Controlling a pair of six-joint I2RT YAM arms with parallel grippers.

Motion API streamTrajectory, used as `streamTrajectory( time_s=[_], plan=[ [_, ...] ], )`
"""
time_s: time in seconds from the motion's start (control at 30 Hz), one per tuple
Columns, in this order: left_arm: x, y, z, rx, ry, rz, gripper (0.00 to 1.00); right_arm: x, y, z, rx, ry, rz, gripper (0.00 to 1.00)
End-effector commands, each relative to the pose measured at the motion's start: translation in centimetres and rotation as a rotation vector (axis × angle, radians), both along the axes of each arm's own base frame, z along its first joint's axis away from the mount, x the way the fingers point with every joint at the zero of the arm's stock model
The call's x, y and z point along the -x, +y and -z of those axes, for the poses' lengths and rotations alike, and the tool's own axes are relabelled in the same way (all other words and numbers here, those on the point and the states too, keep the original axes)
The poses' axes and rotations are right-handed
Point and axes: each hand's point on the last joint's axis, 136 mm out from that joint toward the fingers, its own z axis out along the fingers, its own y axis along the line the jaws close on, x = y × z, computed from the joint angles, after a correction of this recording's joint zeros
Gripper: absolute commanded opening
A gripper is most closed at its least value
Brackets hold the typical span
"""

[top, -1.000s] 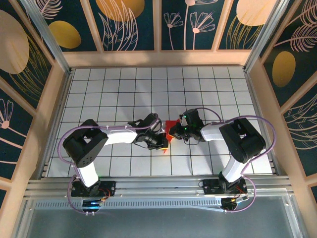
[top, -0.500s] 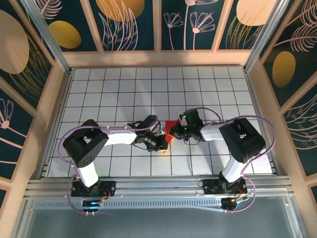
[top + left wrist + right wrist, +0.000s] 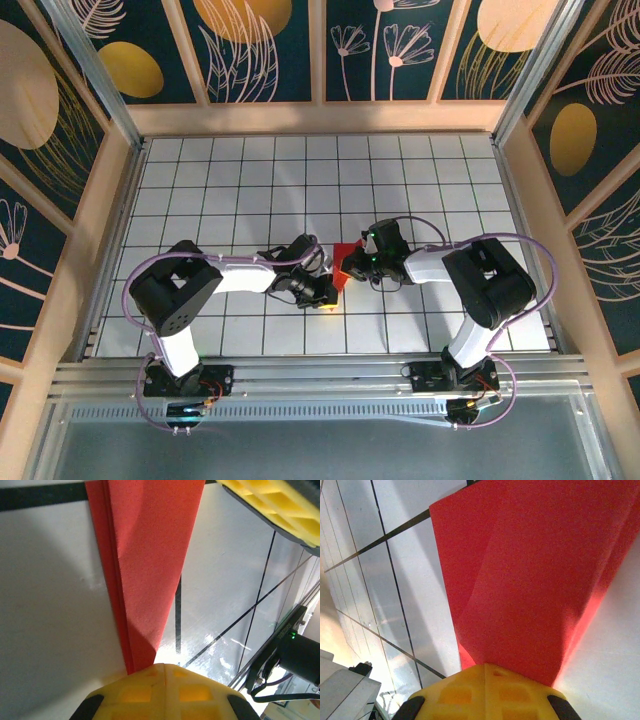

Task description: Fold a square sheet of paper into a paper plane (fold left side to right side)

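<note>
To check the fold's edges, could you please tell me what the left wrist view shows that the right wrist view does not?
Left wrist view: the red paper as a narrow taper with stacked layer edges along its left side, a second yellow finger pad at top right, and a black arm part with a green light.
Right wrist view: a broad spread of the paper with a diagonal crease and a corner at upper left.
Shared: the paper running to a shut tool, left tool and right tool, over the white tiled table.
</note>
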Motion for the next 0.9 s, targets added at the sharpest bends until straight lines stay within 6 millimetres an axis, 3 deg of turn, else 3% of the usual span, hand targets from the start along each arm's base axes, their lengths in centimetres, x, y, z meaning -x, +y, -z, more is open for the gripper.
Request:
streamTrajectory(
  time_s=[0.0, 0.87],
  plan=[
    [0.73, 0.50, 1.12, -0.025, 0.050, -0.012, 0.00, 3.51, -2.36, 4.73, 0.167, 0.148, -0.010, 0.00],
    [1.13, 0.59, 2.01, -0.033, 0.064, -0.008, 0.00, 3.49, -2.28, 4.93, 0.177, 0.154, -0.014, 0.00]
  ],
)
